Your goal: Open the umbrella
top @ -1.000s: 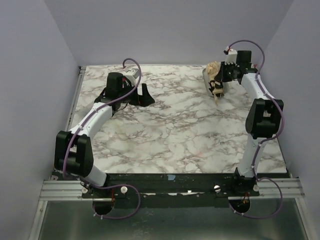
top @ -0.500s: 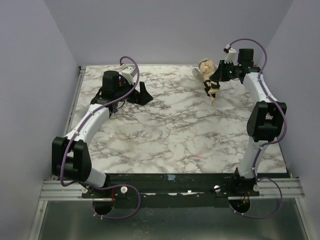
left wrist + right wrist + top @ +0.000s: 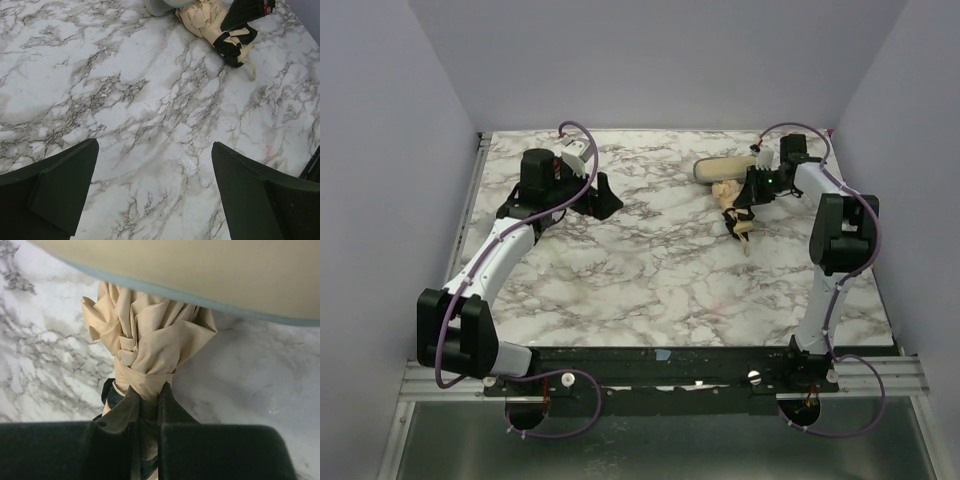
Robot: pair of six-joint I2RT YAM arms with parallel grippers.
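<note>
The umbrella [image 3: 728, 192] is a folded bundle of crumpled beige fabric with a black end and a beige strap [image 3: 744, 240], low over the back right of the marble table [image 3: 650, 280]. My right gripper [image 3: 750, 190] is shut on it. In the right wrist view the gripper [image 3: 150, 387] pinches the tied neck of the beige fabric [image 3: 145, 335]. My left gripper [image 3: 603, 195] stands open at the back left, well apart from it. The left wrist view has its open gripper [image 3: 155, 145] over bare marble and the umbrella [image 3: 215, 22] far ahead. The shaft is hidden.
The umbrella's long beige handle with a pale blue-grey edge [image 3: 725, 167] lies just behind the fabric, also in the right wrist view [image 3: 200, 275]. Lilac walls [image 3: 380, 150] close in the table on three sides. The arm bases sit along the near rail [image 3: 660, 375].
My right gripper has carried the umbrella leftward and toward me, lower to the table, and turned it. The long beige handle now lies flat behind the fabric. My left arm shifted slightly left.
</note>
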